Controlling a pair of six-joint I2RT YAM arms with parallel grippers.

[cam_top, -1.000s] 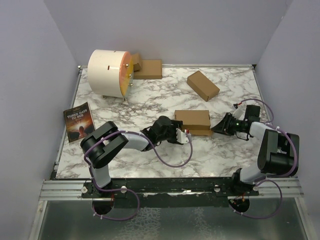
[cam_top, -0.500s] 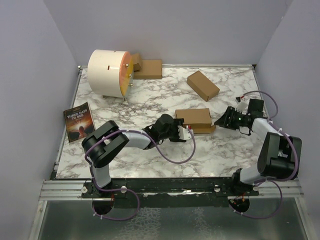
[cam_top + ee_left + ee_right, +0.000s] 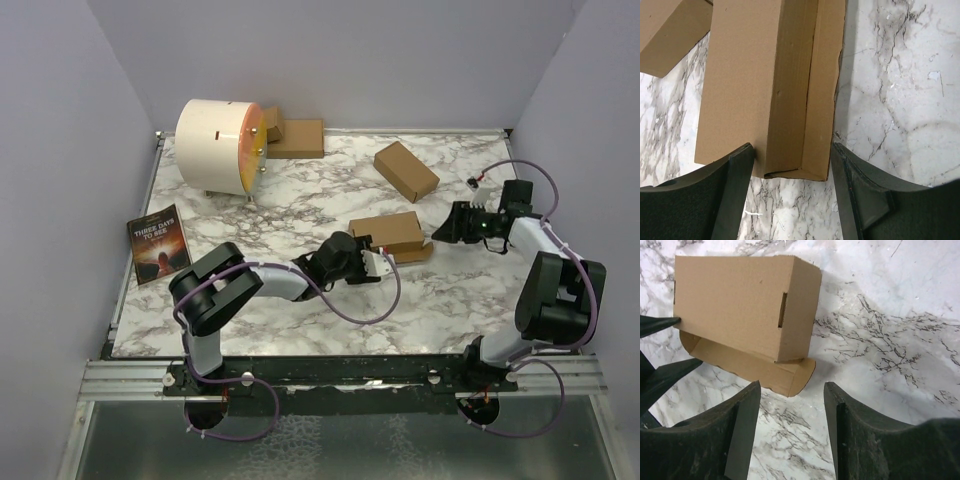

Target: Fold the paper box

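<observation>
Plain brown matte cardboard paper box, oblong w/ one rounded flap sticking out, is sitting mid white-marbled counter. Left gripper is reaching low, gripping its end w/ part-shut jaws; right gripper is hovering beside it, gaping, empty.

The paper box runs past the left wrist view's top edge (far end unseen).

arms: black joints, white links (glossy) | cables: purple, looped | tools: black, two matte fingers each
</observation>
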